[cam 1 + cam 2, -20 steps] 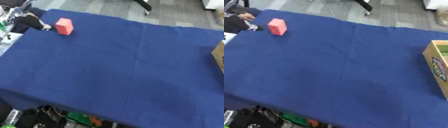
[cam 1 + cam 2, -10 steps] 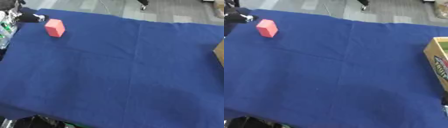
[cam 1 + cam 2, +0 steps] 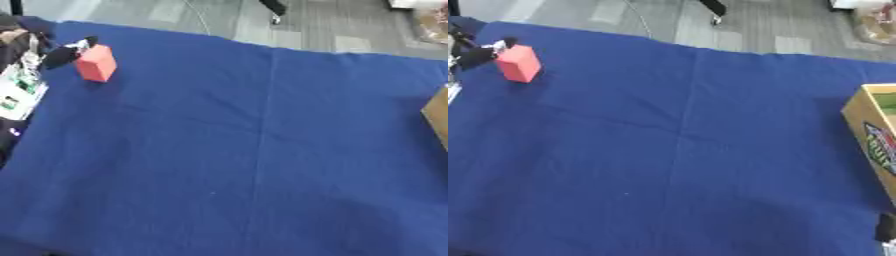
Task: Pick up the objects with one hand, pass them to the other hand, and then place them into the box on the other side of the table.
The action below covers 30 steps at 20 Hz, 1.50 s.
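The red block stands on the blue-covered worktop near its far left corner. The left hand enters from the left edge — dark fingers reach toward the block's left face, at or just short of it; whether they are curled or straight cannot be told. The cardboard box sits at the right edge. A dark part — apparently the right hand — shows at the near right corner; its finger state cannot be told.
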Tool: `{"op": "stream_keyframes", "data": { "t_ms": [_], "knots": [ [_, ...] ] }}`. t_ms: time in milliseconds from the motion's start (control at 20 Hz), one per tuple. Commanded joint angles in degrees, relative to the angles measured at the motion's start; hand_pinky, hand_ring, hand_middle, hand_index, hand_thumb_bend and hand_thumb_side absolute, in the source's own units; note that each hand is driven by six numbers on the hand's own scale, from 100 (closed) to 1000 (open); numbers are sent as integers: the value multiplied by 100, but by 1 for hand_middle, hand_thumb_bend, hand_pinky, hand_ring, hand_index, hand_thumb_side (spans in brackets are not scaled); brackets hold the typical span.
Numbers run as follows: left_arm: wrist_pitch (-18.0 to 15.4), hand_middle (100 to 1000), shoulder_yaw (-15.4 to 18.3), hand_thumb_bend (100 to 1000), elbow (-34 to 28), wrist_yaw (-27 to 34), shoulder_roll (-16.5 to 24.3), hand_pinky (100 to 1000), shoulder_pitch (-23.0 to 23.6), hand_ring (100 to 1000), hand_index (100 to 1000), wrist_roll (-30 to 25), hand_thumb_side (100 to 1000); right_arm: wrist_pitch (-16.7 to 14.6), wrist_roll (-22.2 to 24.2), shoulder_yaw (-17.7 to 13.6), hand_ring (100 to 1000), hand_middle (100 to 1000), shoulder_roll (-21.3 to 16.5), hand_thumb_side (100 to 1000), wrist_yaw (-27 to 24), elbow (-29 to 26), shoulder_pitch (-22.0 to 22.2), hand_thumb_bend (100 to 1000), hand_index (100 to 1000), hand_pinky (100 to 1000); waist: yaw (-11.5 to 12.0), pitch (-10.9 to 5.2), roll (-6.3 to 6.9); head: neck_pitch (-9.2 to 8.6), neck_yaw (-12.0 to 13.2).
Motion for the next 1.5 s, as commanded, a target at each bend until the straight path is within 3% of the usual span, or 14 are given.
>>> {"op": "stream_keyframes", "data": {
  "t_ms": [50,350,550,750,950,1200,1500],
  "knots": [
    [-60,727,-61,709,13,38,113,769,-102,727,841,36,640,-2,20,-4,203,328,-47,415,19,-120,-56,100,885,244,-9,-1,-57,-101,35],
    [-69,703,-122,650,41,-132,-24,762,-111,706,824,-106,567,19,60,17,203,327,-29,423,-11,-120,-76,100,885,245,-14,-3,-62,-101,70],
    [-38,657,-132,577,73,-229,-81,747,-94,666,788,-146,472,48,77,26,201,326,-25,427,-44,-120,-68,100,884,244,-25,-24,-48,-90,92],
    [-1,536,-105,378,66,-287,-96,712,-84,575,674,3,323,80,89,27,202,326,-29,428,-78,-120,-54,100,883,246,-33,-65,-29,-64,98],
    [-60,467,-70,253,-71,-175,-76,686,-69,525,602,442,196,96,90,14,203,326,-53,426,-110,-120,-47,100,882,251,-29,-141,-3,-31,64],
    [-193,451,-64,237,-422,127,27,676,10,510,584,968,191,128,93,-10,205,328,-125,422,-168,-120,-22,100,881,255,9,-312,55,25,-85],
    [-458,451,-80,231,-1148,599,191,673,262,509,582,1150,189,154,80,-55,210,332,-243,413,-246,-120,18,100,881,261,78,-607,131,243,-555]
  ]
}}
